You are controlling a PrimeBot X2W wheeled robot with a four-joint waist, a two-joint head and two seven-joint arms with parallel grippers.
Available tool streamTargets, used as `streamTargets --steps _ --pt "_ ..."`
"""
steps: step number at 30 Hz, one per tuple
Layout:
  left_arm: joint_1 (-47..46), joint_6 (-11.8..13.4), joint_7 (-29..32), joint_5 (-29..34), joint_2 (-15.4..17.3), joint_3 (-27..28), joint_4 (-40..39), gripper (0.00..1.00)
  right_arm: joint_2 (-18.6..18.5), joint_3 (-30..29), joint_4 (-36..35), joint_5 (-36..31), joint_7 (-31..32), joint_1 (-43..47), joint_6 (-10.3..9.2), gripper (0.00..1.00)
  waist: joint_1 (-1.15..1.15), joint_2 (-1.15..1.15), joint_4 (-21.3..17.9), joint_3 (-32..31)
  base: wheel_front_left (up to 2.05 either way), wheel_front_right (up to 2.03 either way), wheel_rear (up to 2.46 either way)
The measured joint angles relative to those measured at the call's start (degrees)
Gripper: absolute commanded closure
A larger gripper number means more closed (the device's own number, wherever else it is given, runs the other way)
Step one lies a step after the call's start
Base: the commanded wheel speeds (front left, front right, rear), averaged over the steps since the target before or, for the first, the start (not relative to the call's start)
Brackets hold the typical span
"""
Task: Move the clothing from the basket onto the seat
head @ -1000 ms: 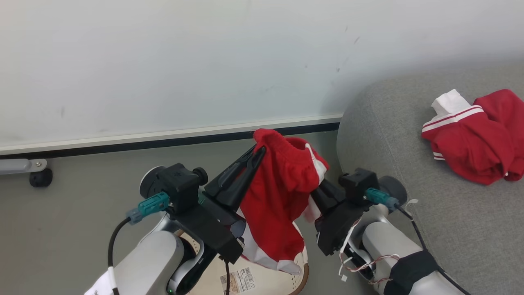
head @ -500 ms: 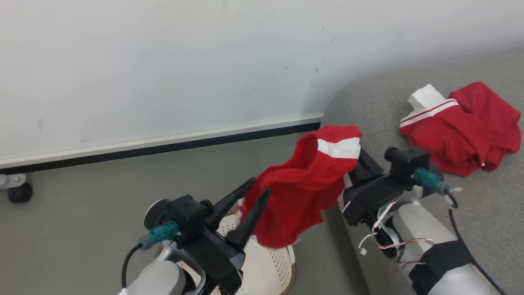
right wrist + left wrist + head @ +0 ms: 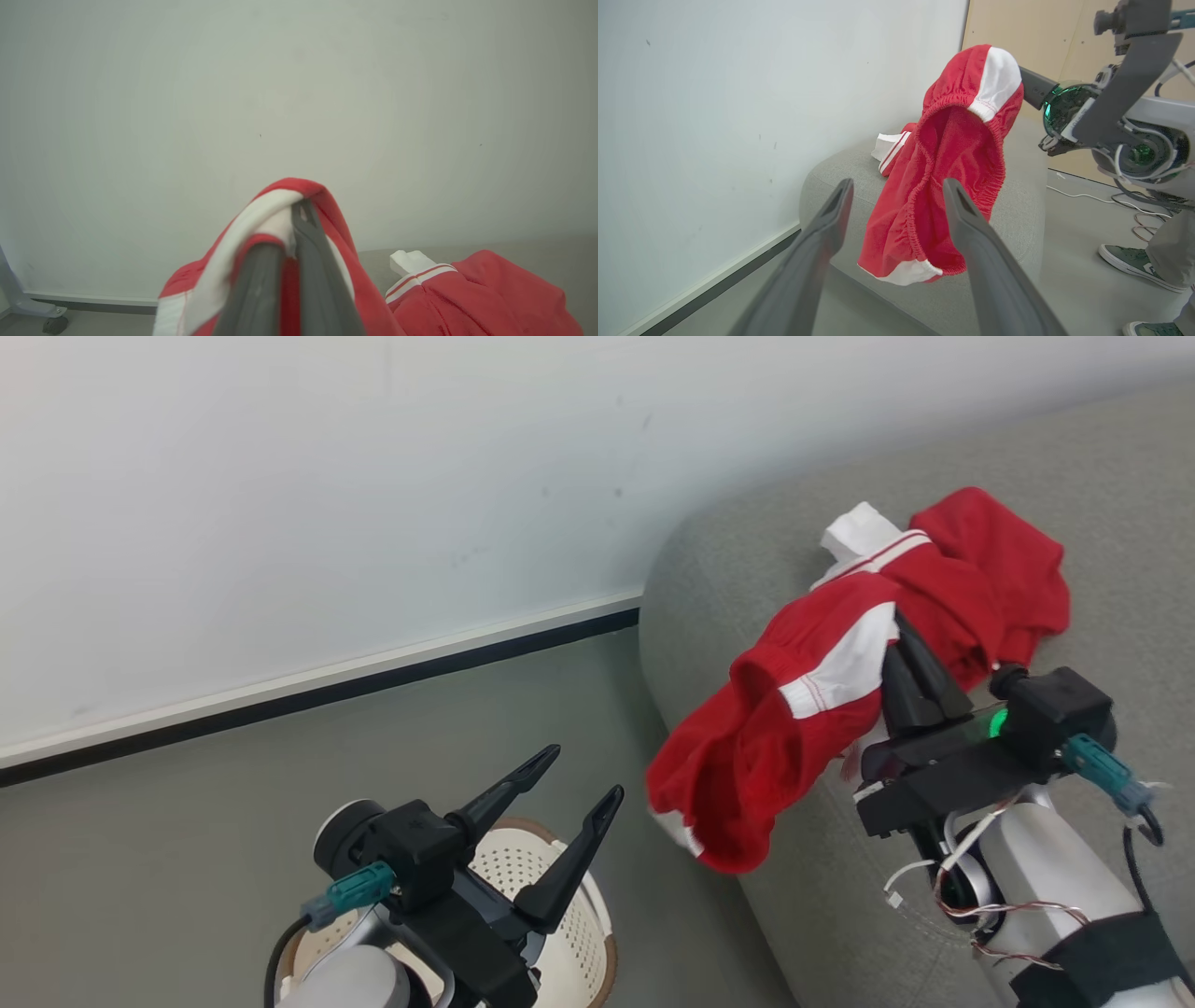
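Held garment [image 3: 794, 728] drapes from right claw [image 3: 901, 635], which is pinched tight on its white-panelled waistband. Long axis runs down and left from the fingertips. Low end hangs off the rounded corner of the seat [image 3: 747, 569], near the other garment [image 3: 990, 560] lying there. Left claw [image 3: 586, 772] spread wide, empty, above the basket [image 3: 583, 933]. A second ago both claws held it over the basket; left has since let go, and cloth is now at the seat.

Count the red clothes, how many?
2 red garments: one hangs from the right gripper over the seat edge, one lies on the seat behind it. The basket is partly hidden; more could be inside.
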Motion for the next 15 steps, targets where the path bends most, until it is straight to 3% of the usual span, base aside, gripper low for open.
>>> streamTargets --steps 15 --pt "0.18 0.55 -0.89 2.30 1.99 0.10 -2.43 0.00 -1.69 -4.37 -18.80 -1.01 -0.16 7.64 -2.48 1.00 0.00 0.00 -8.92 1.66 0.00 0.00 0.00"
